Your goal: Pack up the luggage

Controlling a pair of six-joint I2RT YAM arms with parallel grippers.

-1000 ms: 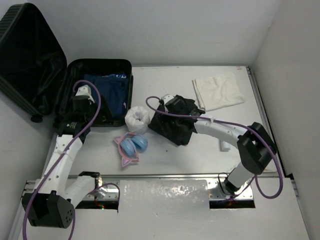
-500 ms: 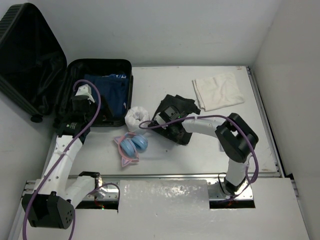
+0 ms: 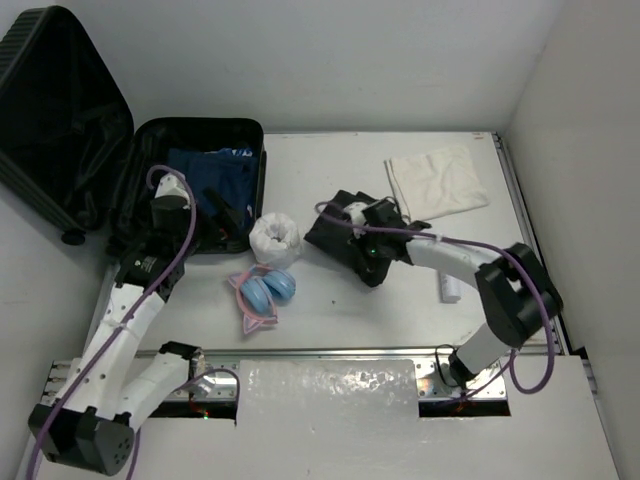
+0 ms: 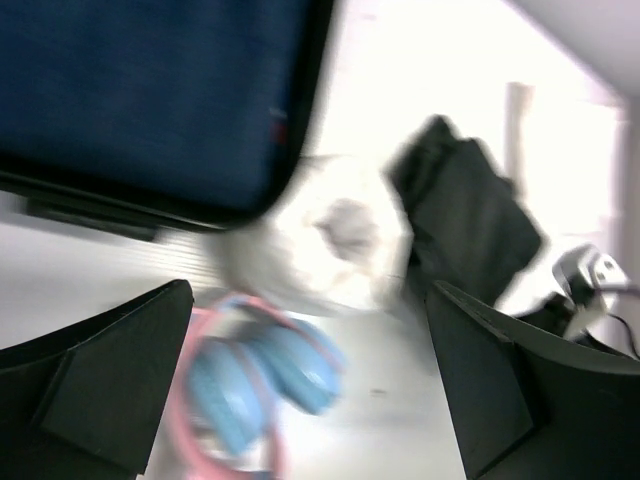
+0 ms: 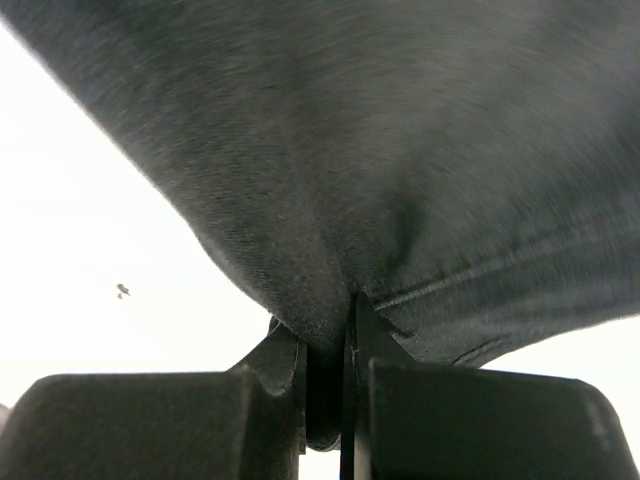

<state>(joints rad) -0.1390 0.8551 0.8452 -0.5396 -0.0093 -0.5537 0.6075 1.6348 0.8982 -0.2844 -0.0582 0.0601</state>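
Note:
The luggage (image 3: 150,140) lies open at the far left, its lid (image 3: 60,110) propped up and a blue garment (image 3: 215,170) (image 4: 150,90) in its base. My right gripper (image 3: 368,262) (image 5: 340,340) is shut on a fold of the black garment (image 3: 335,228) (image 5: 400,150), which lies at the table's middle. My left gripper (image 3: 228,210) (image 4: 308,290) hangs open over the luggage base, with nothing between its fingers. Its blurred wrist view looks down on a white roll (image 4: 320,240) and the blue and pink headphones (image 4: 260,380).
The white roll (image 3: 274,238) stands just right of the luggage, with the headphones (image 3: 262,295) in front of it. A cream towel (image 3: 437,180) lies at the back right. A small white object (image 3: 450,288) rests beside my right forearm.
My right gripper has closed on the black garment, and that arm has shifted over it. My left gripper has shifted slightly right, still over the luggage base.

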